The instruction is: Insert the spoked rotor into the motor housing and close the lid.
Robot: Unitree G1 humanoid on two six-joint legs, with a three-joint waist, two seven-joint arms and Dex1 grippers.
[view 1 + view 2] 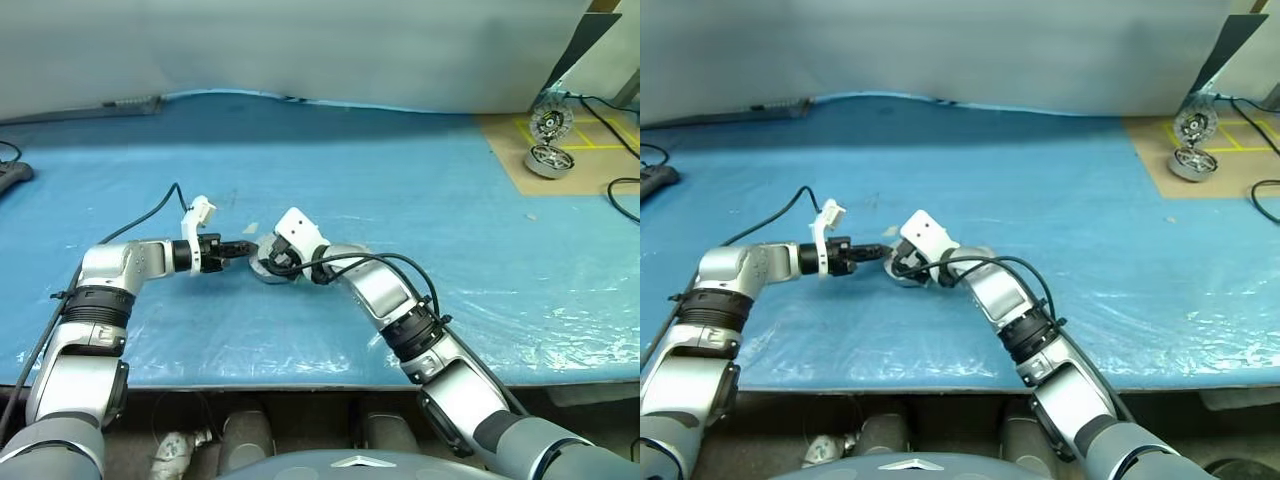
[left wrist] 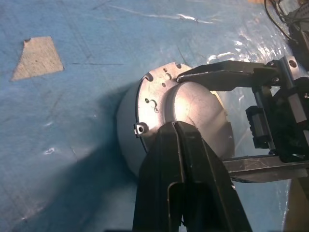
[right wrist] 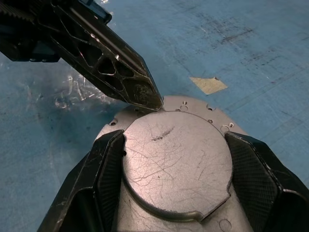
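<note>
The motor housing [image 1: 262, 270] stands on the blue table cover near the middle front. Its lid [image 3: 176, 154] lies flat on top, plain grey face up. My right gripper [image 3: 175, 137] reaches in from the right, one finger [image 3: 104, 164] pressed on each side of the housing's top. My left gripper [image 1: 248, 249] comes from the left with its fingers shut. Its tip [image 3: 152, 104] touches the lid's left edge. The spoked rotor is hidden.
A second motor unit [image 1: 549, 160] with its lid upright sits on a brown mat [image 1: 520, 170] at the back right, beside cables [image 1: 620, 190]. A beige tape patch [image 2: 38, 58] lies on the cover beside the housing. The table's front edge runs just below my arms.
</note>
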